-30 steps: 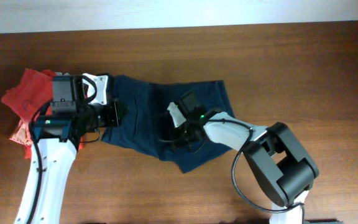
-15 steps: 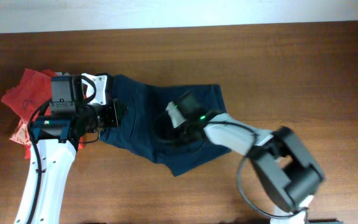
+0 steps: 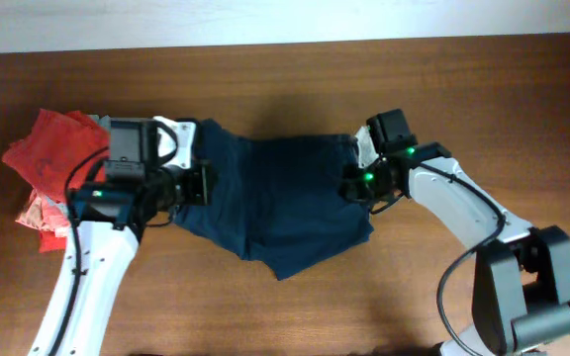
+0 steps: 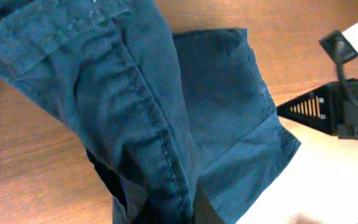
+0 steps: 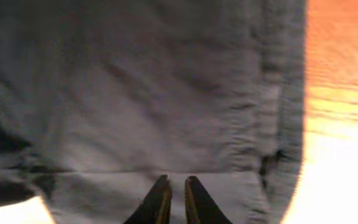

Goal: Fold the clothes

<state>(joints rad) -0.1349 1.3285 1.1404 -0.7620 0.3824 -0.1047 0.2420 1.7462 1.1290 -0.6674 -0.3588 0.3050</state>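
Note:
The clothes are one dark navy garment (image 3: 285, 198), wrinkled, spread across the middle of the table between both arms. My left gripper (image 3: 203, 185) is at its left edge and is shut on a bunched seam fold; in the left wrist view (image 4: 185, 214) the cloth (image 4: 229, 93) drapes away from the jaws. My right gripper (image 3: 349, 188) is at the garment's right edge. In the right wrist view its fingers (image 5: 177, 183) are nearly together, holding nothing, above the cloth (image 5: 166, 93).
A pile of red-coral garments (image 3: 52, 158) lies at the left, beside my left arm. The brown wooden table (image 3: 463, 89) extends to the right and front. My right arm (image 4: 347, 106) shows at the far end of the left wrist view.
My right gripper has moved from the garment's middle to its right edge, and the right side of the cloth now lies wider. My left gripper shifted slightly right.

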